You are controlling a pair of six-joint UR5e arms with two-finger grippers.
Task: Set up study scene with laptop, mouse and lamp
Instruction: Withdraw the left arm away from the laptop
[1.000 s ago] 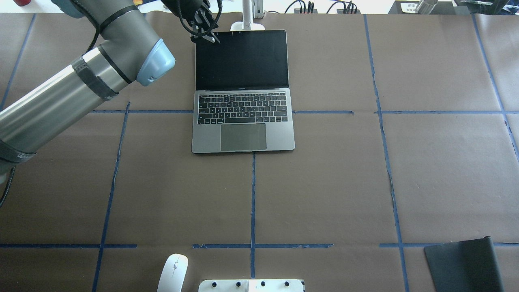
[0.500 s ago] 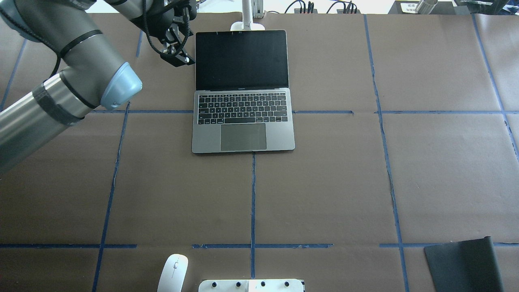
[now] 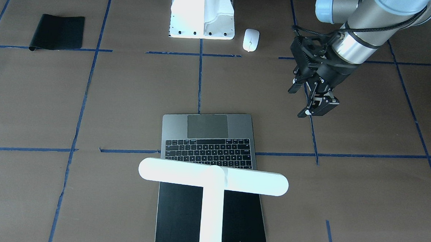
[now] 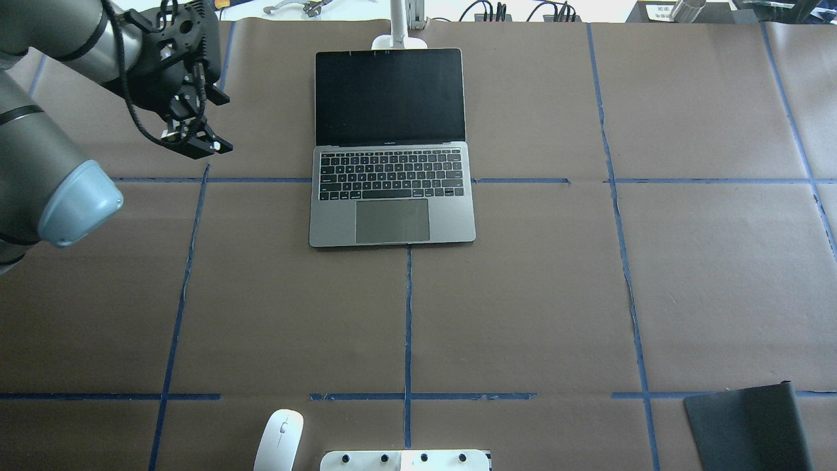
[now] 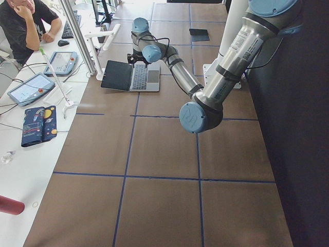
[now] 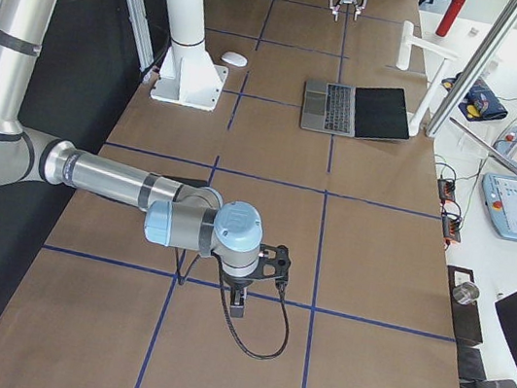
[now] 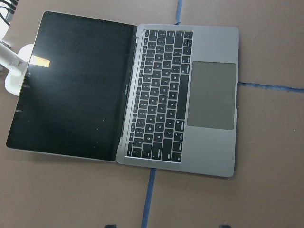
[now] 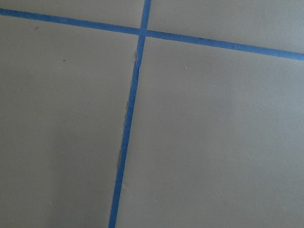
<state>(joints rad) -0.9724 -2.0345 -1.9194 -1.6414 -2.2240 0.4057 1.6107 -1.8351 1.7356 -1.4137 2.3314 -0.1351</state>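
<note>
Laptop [image 4: 391,147] lies open, trackpad end toward robot, screen end away.

Overhead and front-facing views look down from opposite sides, sharing the laptop [image 4: 392,170]. The left wrist camera frames it closely.

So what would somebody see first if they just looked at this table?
Probably the thin grey metal laptop, lying wide open with its black screen up, toward the far middle of the brown table. In the front-facing view, the bright white T-shaped lamp hangs right over it. The left arm's black pincer hovers open beside the laptop, holding nothing.
</note>
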